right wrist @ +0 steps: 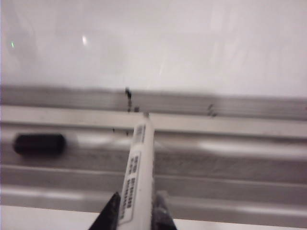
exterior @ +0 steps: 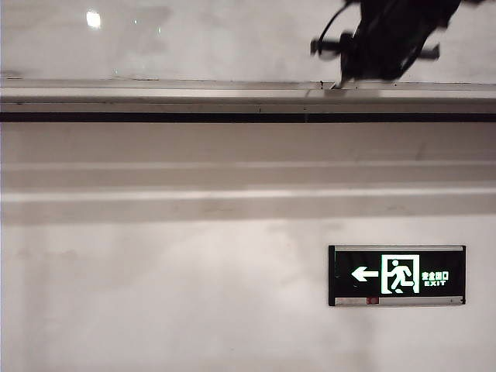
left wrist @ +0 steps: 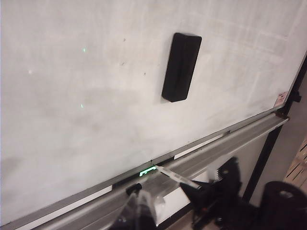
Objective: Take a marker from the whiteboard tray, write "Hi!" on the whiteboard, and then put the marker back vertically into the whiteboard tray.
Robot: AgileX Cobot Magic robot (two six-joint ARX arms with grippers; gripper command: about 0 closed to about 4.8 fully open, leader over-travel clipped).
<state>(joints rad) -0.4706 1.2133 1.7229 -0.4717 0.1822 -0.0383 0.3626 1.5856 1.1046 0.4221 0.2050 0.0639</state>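
Glossy grey-white whiteboard [right wrist: 192, 43] over a long ribbed metal whiteboard tray [right wrist: 249, 148], matte wall below. My right gripper [right wrist: 135, 211] at bottom centre of its wrist view is closed on the marker [right wrist: 138, 167]: slim white labelled barrel, long axis running straight out from the jaws across the tray toward the board (a black cap-like piece [right wrist: 39, 143] lies in the tray at mid left). Left gripper [left wrist: 139, 211] sits low centre in its own view by the tray, farther from the marker, shut and empty.
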